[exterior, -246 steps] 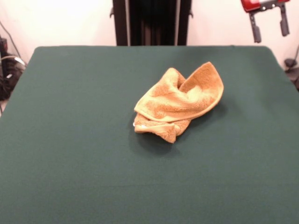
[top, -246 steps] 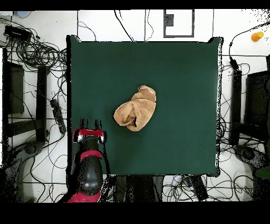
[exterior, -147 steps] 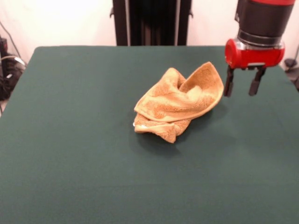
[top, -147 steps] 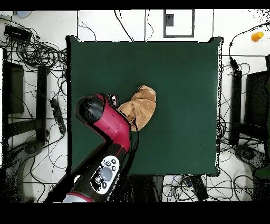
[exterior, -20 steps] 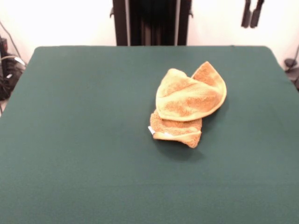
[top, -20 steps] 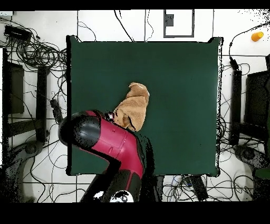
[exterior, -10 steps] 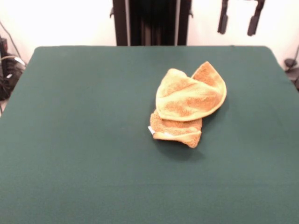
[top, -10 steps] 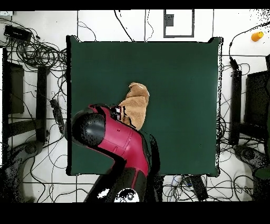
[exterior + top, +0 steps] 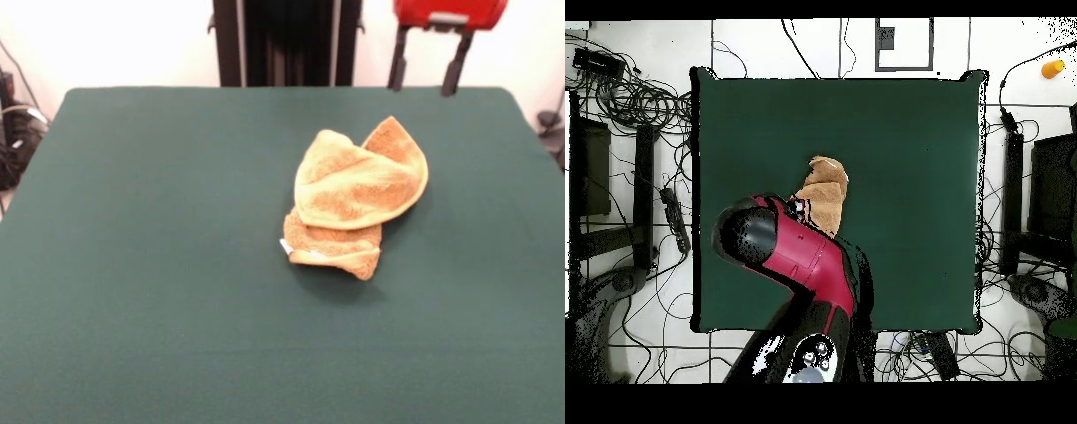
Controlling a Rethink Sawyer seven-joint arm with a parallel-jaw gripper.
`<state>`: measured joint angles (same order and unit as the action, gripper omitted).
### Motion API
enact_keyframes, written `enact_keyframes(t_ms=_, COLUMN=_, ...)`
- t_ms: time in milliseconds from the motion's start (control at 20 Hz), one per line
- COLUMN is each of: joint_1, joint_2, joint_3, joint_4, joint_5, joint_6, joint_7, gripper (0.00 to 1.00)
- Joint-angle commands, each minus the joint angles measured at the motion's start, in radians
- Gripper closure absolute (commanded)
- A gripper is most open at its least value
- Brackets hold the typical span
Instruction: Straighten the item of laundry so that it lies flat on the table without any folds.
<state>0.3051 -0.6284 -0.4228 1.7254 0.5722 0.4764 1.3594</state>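
Lying bunched right of centre on the green bench (image 9: 159, 265), the golden-orange towel (image 9: 357, 196) is showing a rounded upper flap doubled over a smaller folded wad below it, with a small white tag (image 9: 286, 246) peeking out at the wad's left edge, so in my judgement the flattening is hardly started. Hanging at the top right of the front view, the gripper (image 9: 427, 74) is spread fairly wide, its two dark fingers (image 9: 398, 69) clearly apart, holding nothing and touching neither towel nor bench; in the overhead view the red arm (image 9: 790, 255) is covering the towel's lower left part. Risks from here, as I am judging them: pinching through both layers at once would be dragging the whole bundle along without opening it, and catching only the thick outer curve of the flap could be rolling it further over itself. Pulling toward the right side could be carrying the cloth close to the bench edge.
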Motion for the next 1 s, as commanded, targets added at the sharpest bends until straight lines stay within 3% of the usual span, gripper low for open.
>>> enact_keyframes(t_ms=50, joint_1=-0.077, joint_2=0.170, joint_3=0.184, joint_4=-0.038, joint_5=0.008, joint_6=-0.089, joint_7=0.214, gripper=0.00)
enact_keyframes(t_ms=450, joint_1=-0.182, joint_2=0.261, joint_3=0.289, joint_4=-0.078, joint_5=-0.031, joint_6=-0.231, joint_7=0.154, gripper=0.00)
enact_keyframes(t_ms=1000, joint_1=-0.227, joint_2=0.337, joint_3=0.355, joint_4=-0.119, joint_5=-0.063, joint_6=-0.314, joint_7=0.160, gripper=0.00)
